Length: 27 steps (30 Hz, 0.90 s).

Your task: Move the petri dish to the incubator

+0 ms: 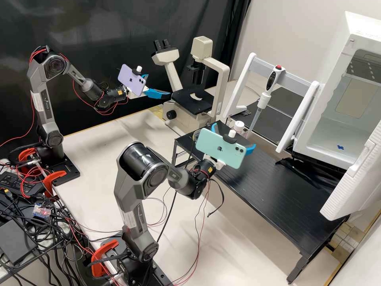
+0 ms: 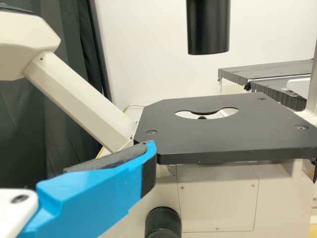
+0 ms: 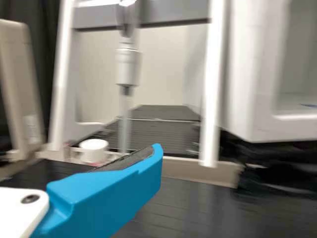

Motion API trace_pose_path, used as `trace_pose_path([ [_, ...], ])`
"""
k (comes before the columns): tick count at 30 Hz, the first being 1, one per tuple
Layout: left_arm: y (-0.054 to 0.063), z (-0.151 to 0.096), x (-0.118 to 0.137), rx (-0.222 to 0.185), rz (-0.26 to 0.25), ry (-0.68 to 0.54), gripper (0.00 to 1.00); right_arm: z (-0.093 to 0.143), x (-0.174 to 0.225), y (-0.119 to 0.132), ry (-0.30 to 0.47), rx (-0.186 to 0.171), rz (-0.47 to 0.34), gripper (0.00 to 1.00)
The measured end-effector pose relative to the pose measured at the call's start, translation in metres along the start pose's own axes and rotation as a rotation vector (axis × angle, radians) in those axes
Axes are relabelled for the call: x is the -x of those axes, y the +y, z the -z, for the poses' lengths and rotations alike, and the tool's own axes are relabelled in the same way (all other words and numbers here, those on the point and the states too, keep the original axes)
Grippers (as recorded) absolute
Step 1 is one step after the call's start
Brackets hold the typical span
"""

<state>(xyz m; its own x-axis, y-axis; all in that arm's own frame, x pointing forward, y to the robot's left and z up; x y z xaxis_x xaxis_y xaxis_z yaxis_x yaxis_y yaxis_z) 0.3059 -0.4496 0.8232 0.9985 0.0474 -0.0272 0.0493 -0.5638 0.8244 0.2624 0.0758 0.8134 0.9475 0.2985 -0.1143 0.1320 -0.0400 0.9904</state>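
- Presently, the incubator [image 1: 337, 67] is standing open beside the black worktop [image 1: 270, 190].
- Left end effector [image 1: 158, 85] is hovering wide near the microscope [image 1: 190, 102].
- Right end effector [image 1: 234, 137] is hovering wide above worktop.
- A round clear thing [image 1: 196, 136], maybe petri dish, is lying near worktop's edge.

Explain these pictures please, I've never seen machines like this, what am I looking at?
These are two robot arms with blue fingers. The high view comes from a fixed camera looking down; the other two come from cameras on the arms' wrists. The left arm points its fingers towards a microscope. The right arm reaches over a low black table, facing a pipette on a white stand. Near the pipette is a small white tub. The open white cabinet is probably the incubator. Both arms' fingers are apart, and I can't make out anything held.
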Motion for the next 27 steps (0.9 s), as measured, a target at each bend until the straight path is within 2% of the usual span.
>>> trace_pose_path([
  [8, 0.000, 0.000, 0.000, 0.000, 0.000, 0.000, 1.00, 0.014, 0.000, -0.030, 0.077, 0.039, 0.131, 1.00],
  [10, 0.000, 0.000, 0.000, 0.000, 0.000, 0.000, 1.00, 0.014, -0.001, -0.034, 0.080, 0.039, 0.150, 1.00],
  [12, 0.000, 0.000, 0.000, 0.000, 0.000, 0.000, 1.00, 0.013, -0.001, -0.040, 0.080, 0.062, 0.169, 1.00],
  [18, 0.000, 0.000, 0.000, 0.000, 0.000, 0.000, 1.00, 0.008, -0.003, -0.053, 0.066, 0.097, 0.217, 1.00],
  [22, 0.000, 0.000, 0.000, 0.000, 0.000, 0.000, 1.00, 0.003, -0.004, -0.058, 0.052, 0.098, 0.234, 1.00],
  [27, 0.000, 0.000, 0.000, 0.000, 0.000, 0.000, 1.00, 0.002, -0.005, -0.062, 0.049, 0.121, 0.248, 1.00],
])
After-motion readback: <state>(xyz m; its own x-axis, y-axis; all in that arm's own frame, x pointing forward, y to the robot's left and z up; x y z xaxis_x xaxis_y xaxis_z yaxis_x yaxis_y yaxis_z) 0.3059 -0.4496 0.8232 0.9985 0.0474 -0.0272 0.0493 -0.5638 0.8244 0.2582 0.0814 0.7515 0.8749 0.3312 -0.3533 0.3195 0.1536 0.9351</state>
